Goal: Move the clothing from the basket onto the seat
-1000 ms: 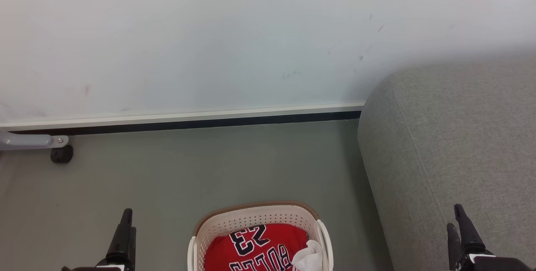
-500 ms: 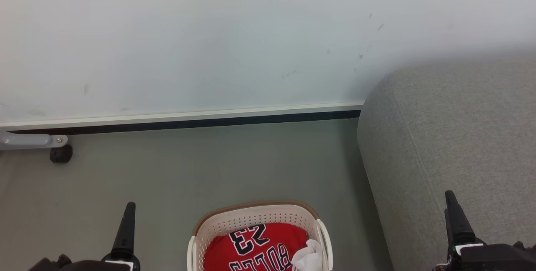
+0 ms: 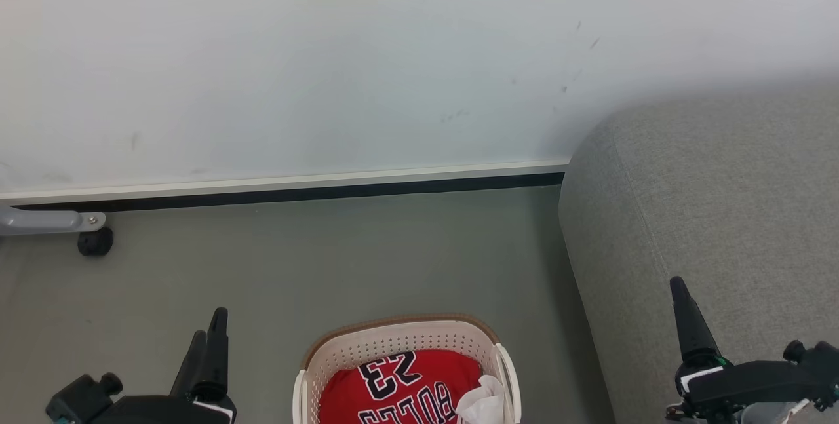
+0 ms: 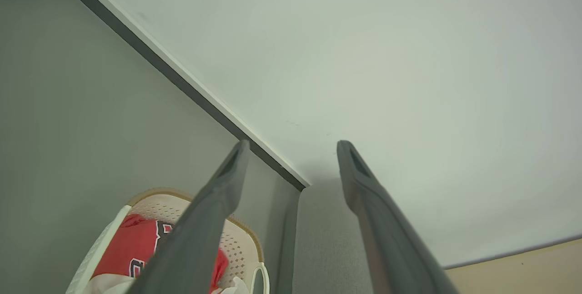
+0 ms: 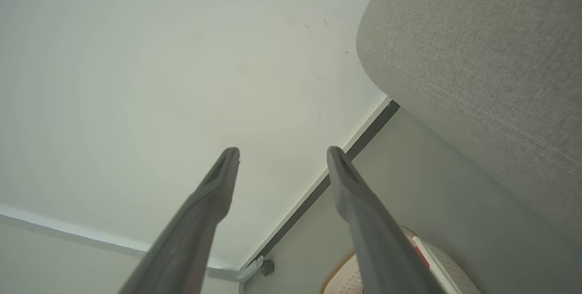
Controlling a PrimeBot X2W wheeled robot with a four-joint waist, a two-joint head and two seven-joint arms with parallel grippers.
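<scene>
**Head view.** The basket stands on the floor at lower centre, its near half cut off by the frame edge. The clothing lies inside it. You see a red garment lettered "BULLS 23" face up and a crumpled white fold against the basket's right wall. The seat rises just beside the basket on the right, with a narrow strip of floor between them. A dark baseboard runs along the foot of the wall. A black caster sits at the far left.

**Left wrist view.** Your left gripper hovers left of the basket and apart from it. Its fingers are spread and released, grasping nothing. The basket and clothing show below the left finger.

**Right wrist view.** Your right gripper hangs in front of the seat, right of the basket. Its fingers are likewise spread and released, holding nothing. The seat fills the upper right, and the basket rim shows at the bottom edge.
</scene>
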